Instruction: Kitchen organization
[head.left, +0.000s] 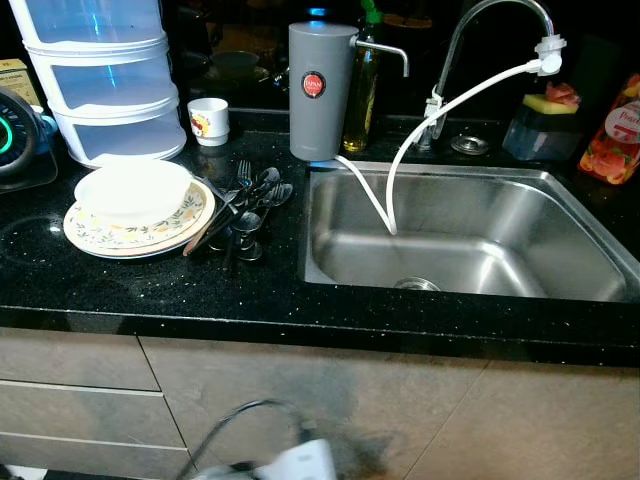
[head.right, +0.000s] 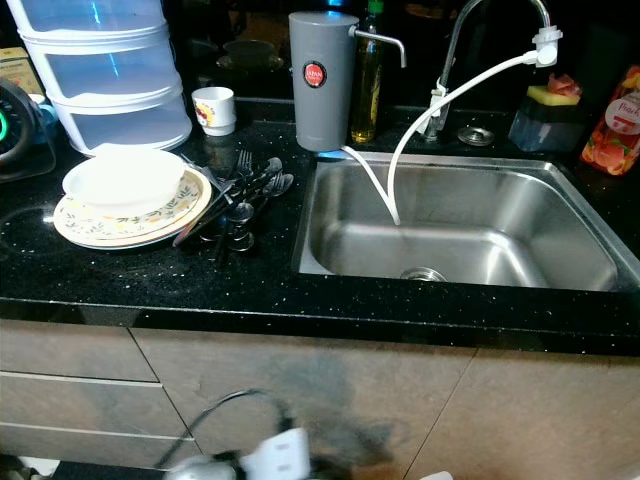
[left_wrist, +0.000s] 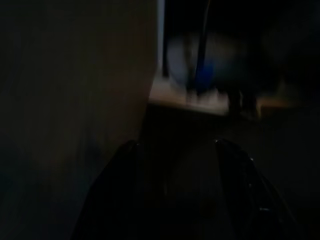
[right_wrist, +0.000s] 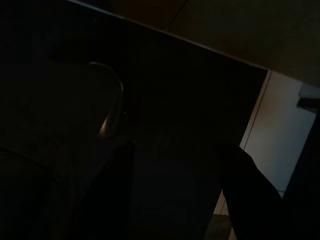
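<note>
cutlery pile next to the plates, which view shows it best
The right eye view: the cutlery pile lies sharp and unblocked on the black counter beside the stacked plates. The left eye view shows it about equally well. The wrist views are too dark to make it out.

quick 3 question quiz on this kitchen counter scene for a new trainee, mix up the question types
1. True or false: the white bowl sits on the patterned plate.
2. Multiple choice: where does the lowest part of the white hose from the faucet hang? A) inside the steel sink B) on the cutlery pile C) in the small cup
3. Fill in: the grey water filter stands at the sink's back ____ corner, as the robot sees it.

Key: 1 true; 2 A; 3 left.

Both arms hang below the counter: the left pincer and right pincer each show spread fingers holding nothing.
</note>
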